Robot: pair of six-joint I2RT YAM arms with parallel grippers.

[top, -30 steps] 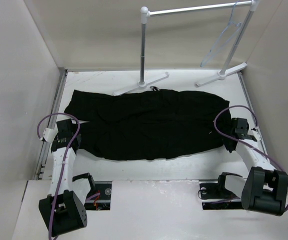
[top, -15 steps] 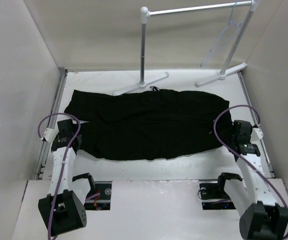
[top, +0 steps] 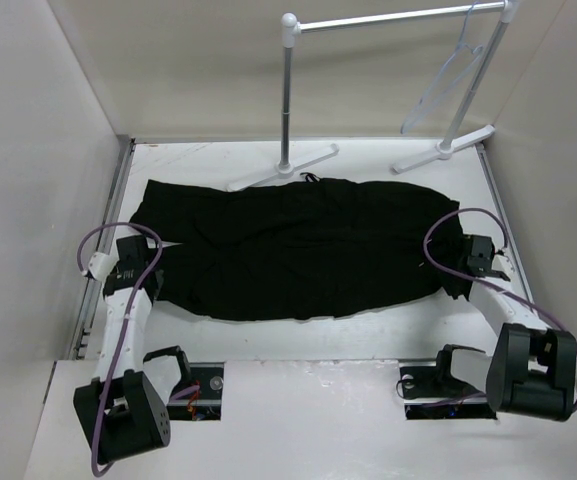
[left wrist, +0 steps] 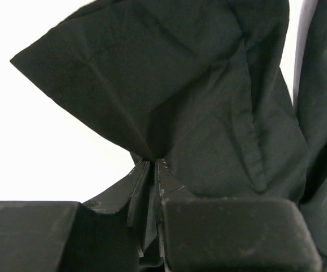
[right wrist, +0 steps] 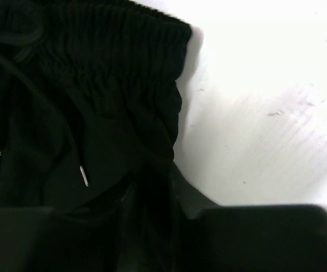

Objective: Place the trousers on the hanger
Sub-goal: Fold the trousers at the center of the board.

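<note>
Lying flat across the middle of the bench [top: 368, 325], the trousers [top: 298, 250] have their long axis running left to right, parallel to the near edge. The ribbed elastic waistband [right wrist: 123, 39] with its drawstring [right wrist: 67, 136] is at the right end. The legs point left, side by side, so the hems sit by the left arm.

The left end effector [left wrist: 153, 163] is pinched tight on a fold of fabric at the leg end, with the cloth fanning up out of the closed fingers. The right end effector [top: 460, 280] sits at the waistband corner. Its wrist view is too dark to show whether the fingers are closed on the cloth or only resting against it, so I cannot tell.

The cloth looks thin, light and completely limp. It will probably sag and swing between any two grip points and bunch up if pushed. The waistband is likely the firmest hold, since the gathered elastic gives the fingers some bulk to bite. A pinch on a single layer at the hem could slip or lift only one layer.

The hanger [top: 436, 90] hangs from the rack [top: 368, 20] at the far right, well apart from the trousers.
</note>
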